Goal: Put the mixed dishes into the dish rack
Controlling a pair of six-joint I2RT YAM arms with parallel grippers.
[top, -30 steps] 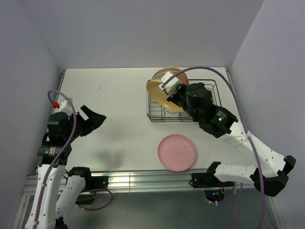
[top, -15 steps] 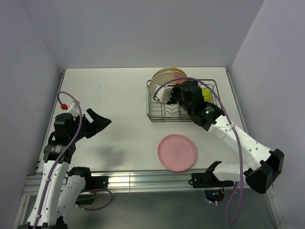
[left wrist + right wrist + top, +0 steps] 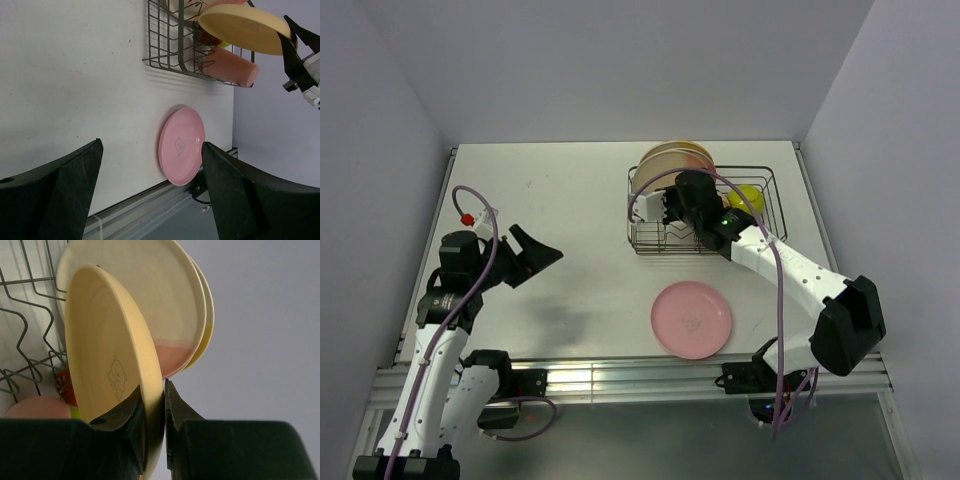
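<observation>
Right pincer (image 3: 154,412): clamped on the rim of the yellow plate (image 3: 100,345), at the dish rack's (image 3: 645,243) left end.
Yellow plate: held on edge above the rack, just in front of 2 cream plates (image 3: 165,295) stood inside it; seating between prongs hidden.
Left pincer (image 3: 150,150): spread wide, gripping nothing, well left of the rack.
Pink plate (image 3: 691,318): flat on the desk (image 3: 550,190), near the rack's front side.
Handling: judged stiff, light, smooth and chip-prone; best taken by the rim, lowered gently between prongs.
</observation>
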